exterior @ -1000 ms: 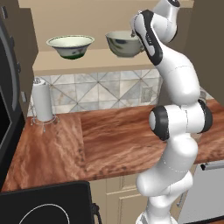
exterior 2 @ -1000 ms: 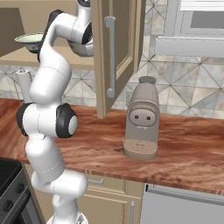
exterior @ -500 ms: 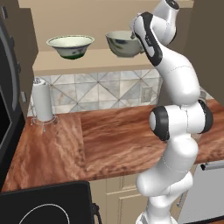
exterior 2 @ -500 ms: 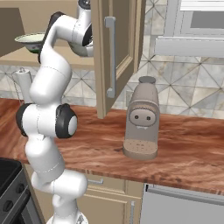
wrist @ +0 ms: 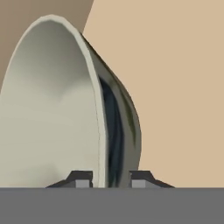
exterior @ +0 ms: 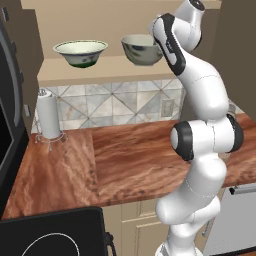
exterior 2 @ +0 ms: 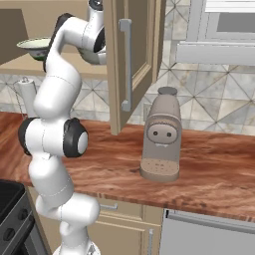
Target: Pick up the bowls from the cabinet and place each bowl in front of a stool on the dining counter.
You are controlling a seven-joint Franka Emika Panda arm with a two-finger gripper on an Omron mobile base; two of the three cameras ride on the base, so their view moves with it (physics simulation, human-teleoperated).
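Observation:
Two bowls stand on the cabinet's beige shelf (exterior: 100,69): the wide flared bowl (exterior: 80,52) to the left, also seen as the wide bowl (exterior 2: 34,48), and the deeper bowl (exterior: 139,49) to the right. My arm reaches up to the deeper bowl's right side. In the hand view my gripper (wrist: 110,180) straddles the deeper bowl's wall (wrist: 48,109), one fingertip (wrist: 81,179) against the pale inside and the other against the dark outside, shut on it. The bowl still rests on the shelf. The stool and the dining counter are out of view.
The cabinet's open door (exterior 2: 132,64) hangs just right of my hand. Below lie a reddish wood worktop (exterior: 125,155), a paper towel roll (exterior: 48,114) at the left, a coffee machine (exterior 2: 160,142) at the right and a black stove (exterior: 50,235) at the front.
The fingers have closed in from wide open onto the deeper bowl's wall. The arm and both bowls have stayed where they were.

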